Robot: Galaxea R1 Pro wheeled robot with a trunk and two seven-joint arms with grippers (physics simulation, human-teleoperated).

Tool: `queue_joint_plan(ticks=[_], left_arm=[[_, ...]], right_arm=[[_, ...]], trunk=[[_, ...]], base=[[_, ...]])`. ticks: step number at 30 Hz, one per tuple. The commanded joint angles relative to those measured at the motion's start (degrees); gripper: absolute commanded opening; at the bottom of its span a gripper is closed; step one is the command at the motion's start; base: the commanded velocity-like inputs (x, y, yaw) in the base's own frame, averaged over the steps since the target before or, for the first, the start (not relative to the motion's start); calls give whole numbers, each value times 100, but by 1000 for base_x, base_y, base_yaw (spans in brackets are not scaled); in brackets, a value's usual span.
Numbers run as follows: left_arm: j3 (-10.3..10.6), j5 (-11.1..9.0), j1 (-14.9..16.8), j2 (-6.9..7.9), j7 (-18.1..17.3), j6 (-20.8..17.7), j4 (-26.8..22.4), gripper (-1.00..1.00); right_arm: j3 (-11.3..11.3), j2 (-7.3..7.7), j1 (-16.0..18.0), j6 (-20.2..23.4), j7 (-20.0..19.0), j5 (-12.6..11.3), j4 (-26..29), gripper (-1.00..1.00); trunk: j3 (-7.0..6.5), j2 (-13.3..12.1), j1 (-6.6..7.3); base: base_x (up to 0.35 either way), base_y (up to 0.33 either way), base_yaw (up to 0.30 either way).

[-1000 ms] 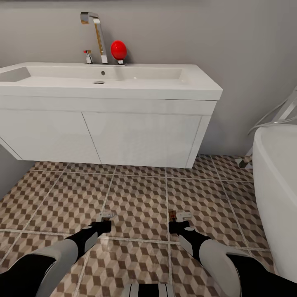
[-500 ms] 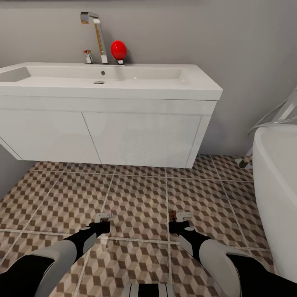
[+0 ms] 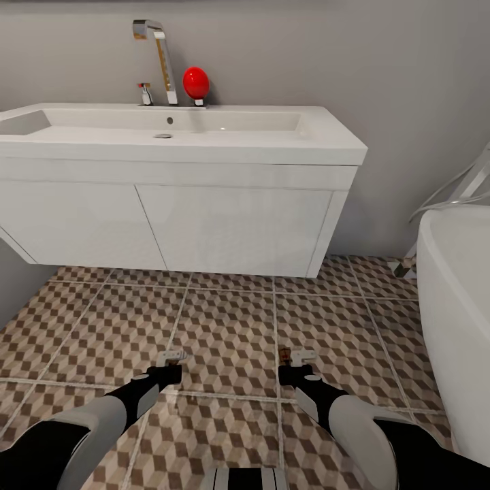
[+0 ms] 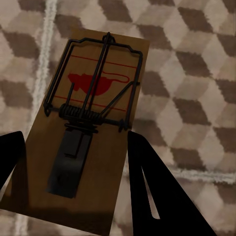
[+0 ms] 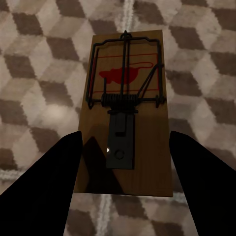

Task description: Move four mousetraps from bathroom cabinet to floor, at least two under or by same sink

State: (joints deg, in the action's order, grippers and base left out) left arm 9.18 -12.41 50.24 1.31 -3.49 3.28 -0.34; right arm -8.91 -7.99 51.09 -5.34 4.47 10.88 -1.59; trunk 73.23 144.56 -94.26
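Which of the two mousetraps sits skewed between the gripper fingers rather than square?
The mousetrap at the left gripper: its board slants across the fingers. The right gripper's mousetrap lies square, centred between them.

Bathroom sink (image 3: 204,129) above bathroom floor (image 3: 231,327)

Matt brown wood with a faint grain is seen in the mousetrap board (image 4: 93,142) between the left gripper's fingers and in the second mousetrap (image 5: 129,123) between the right gripper's fingers, each fitted with dark, dull metal wire and a coiled spring, and printed with a flat red mark. The floor (image 3: 231,320) is laid in smooth, low-sheen tiles printed in brown, beige and white, with pale grout between. The sink (image 3: 204,139) and the vanity (image 3: 231,228) are finished in smooth white with a soft gloss, the faucet (image 3: 160,58) is made of polished, mirror-bright chrome, and the red ball (image 3: 196,82) beside it is glossy.
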Motion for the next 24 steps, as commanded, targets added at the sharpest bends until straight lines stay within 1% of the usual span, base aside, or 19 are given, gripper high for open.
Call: queue_joint_plan(ticks=[1, 7, 24], left_arm=[[49, -38, 4, 1, -11, 58, 8, -100], [49, -42, 4, -3, -11, 287, 11, -100], [49, -42, 4, -19, -11, 275, 8, -100]], right_arm=[[-49, -1, 7, -27, 27, 61, -17, -100], [-42, 0, 7, -6, 27, 63, -17, -100], [-40, 0, 7, 18, 27, 63, -17, -100]], trunk=[[4, 2, 1], [4, 2, 1], [4, 2, 1]], base=[[0, 0, 0], [0, 0, 0], [0, 0, 0]])
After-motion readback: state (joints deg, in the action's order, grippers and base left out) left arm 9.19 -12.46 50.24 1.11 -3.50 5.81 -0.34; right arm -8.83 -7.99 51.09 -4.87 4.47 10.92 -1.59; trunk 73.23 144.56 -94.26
